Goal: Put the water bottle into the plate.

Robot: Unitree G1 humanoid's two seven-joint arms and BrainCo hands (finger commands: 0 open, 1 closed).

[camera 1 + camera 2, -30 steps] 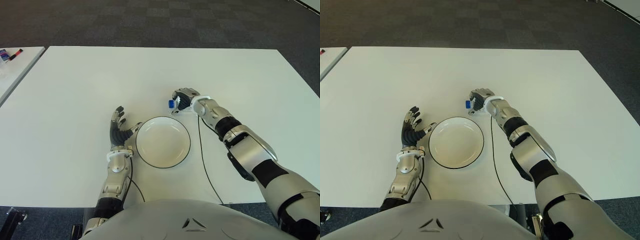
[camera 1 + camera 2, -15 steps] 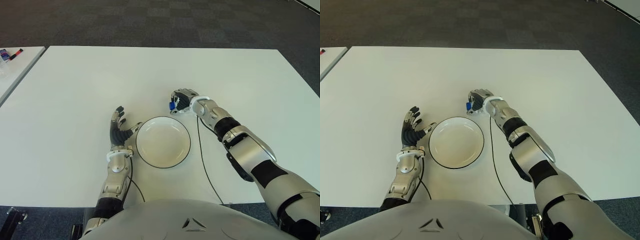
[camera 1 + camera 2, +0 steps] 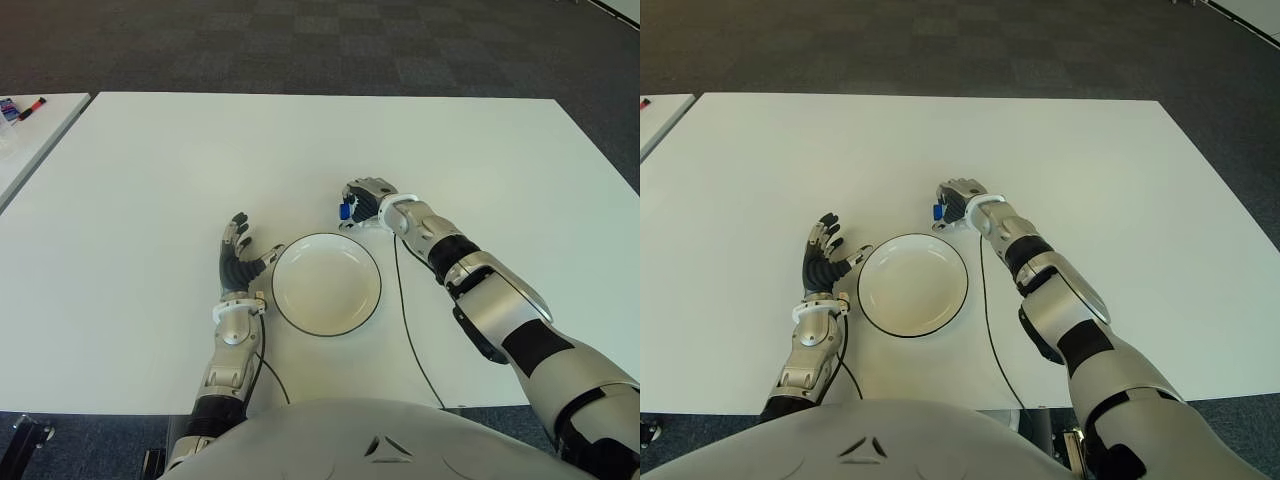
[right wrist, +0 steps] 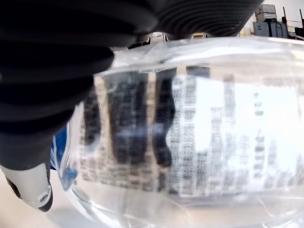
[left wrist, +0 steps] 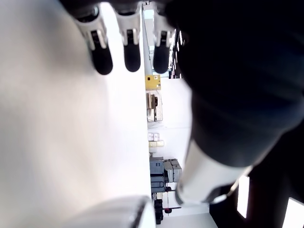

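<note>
Right wrist view: right hand (image 4: 42, 71) is wrapped tight around the water bottle (image 4: 190, 128), dark fingers (image 4: 28, 185) curled over the clear body, printed label filling the frame. The eye views don't show that grip detail; there the right hand (image 3: 368, 200) hides nearly all of the bottle and only its blue cap (image 3: 343, 211) pokes out toward 9 o'clock. The held bottle sits just off the plate (image 3: 326, 284) rim at about 1 o'clock, not in it. Plate is white with a dark rim, on the white table (image 3: 150, 170). Left hand (image 3: 237, 262) shows just beside the plate at 9 o'clock, fingers spread, holding nothing; left wrist view confirms straight fingertips (image 5: 102, 59).
</note>
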